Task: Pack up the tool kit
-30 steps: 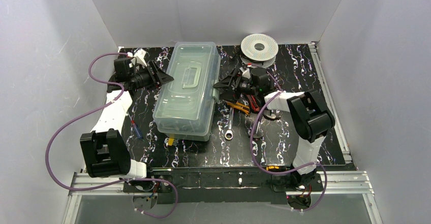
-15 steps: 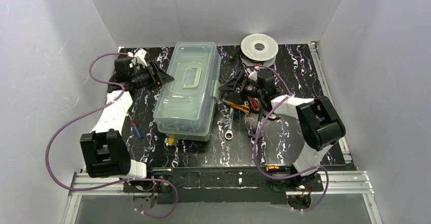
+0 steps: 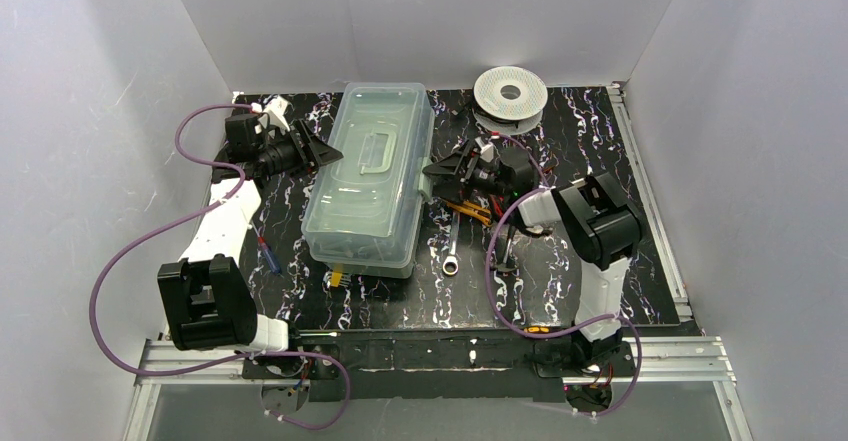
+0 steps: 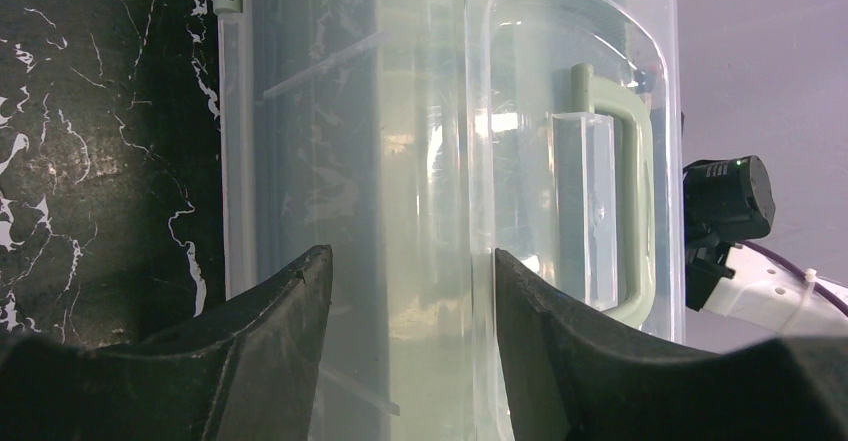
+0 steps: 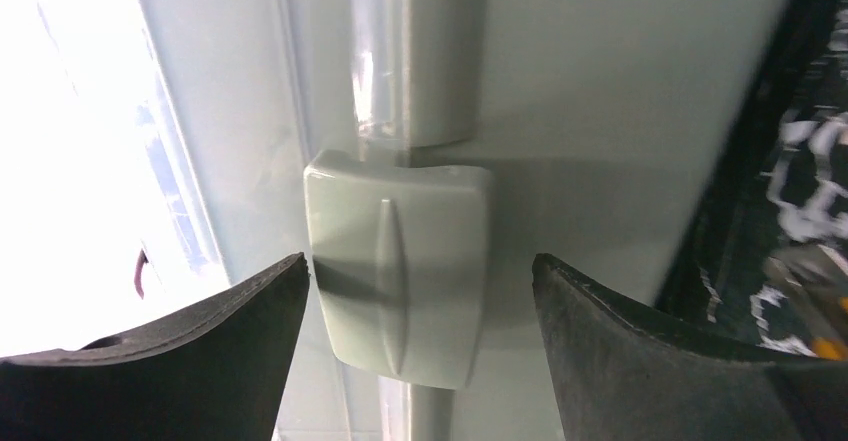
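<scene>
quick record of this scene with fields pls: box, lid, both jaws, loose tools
toolbox: pale green, mid-table
lid: shut, handle lying flat
left jaws: closed on the box's left side
right jaws: open, either side of the latch
loose tools: wrench and orange-handled tool right of the box, screwdriver left of it
spool: far side, right of the box

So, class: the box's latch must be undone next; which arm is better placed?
Right: the right tool, open, faces the latch squarely. The left tool sits at the opposite side of the box.
</scene>
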{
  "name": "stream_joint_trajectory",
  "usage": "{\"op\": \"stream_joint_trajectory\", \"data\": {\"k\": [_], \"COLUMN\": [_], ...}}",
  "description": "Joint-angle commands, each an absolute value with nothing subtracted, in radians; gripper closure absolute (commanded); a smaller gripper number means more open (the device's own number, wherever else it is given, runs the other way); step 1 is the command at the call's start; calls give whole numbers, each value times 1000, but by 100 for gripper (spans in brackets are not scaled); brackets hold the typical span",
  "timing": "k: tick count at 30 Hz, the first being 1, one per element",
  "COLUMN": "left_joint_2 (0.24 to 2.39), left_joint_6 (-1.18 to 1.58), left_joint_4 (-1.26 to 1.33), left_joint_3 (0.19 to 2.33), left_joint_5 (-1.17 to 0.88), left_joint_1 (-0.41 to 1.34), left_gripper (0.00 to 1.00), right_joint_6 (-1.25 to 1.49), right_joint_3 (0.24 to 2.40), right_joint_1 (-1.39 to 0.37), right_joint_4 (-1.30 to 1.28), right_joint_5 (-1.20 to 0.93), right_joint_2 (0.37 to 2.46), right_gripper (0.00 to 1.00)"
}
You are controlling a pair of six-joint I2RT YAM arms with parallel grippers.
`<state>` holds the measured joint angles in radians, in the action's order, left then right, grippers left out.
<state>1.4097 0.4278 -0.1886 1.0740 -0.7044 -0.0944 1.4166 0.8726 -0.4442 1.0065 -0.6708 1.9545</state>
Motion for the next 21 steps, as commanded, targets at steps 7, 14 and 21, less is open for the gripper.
{"op": "stream_joint_trajectory", "data": {"k": [7, 14, 21], "left_joint_2": [1443, 1436, 1411], "left_joint_6": [402, 400, 396], "left_joint_4": [-463, -465, -466], "left_joint_3": [988, 987, 987], "left_joint_5": [-723, -719, -690], "left_joint_1": [-75, -76, -66], "left_gripper": [63, 63, 62], "right_joint_6": [1547, 1510, 1463], "right_joint_3": [896, 904, 924], "right_joint_1": [-497, -492, -488], "right_joint_4": [1230, 1128, 977], "right_joint_5": [-700, -716, -725], "right_joint_2": [1929, 1854, 1823], "right_gripper": [14, 15, 17]}}
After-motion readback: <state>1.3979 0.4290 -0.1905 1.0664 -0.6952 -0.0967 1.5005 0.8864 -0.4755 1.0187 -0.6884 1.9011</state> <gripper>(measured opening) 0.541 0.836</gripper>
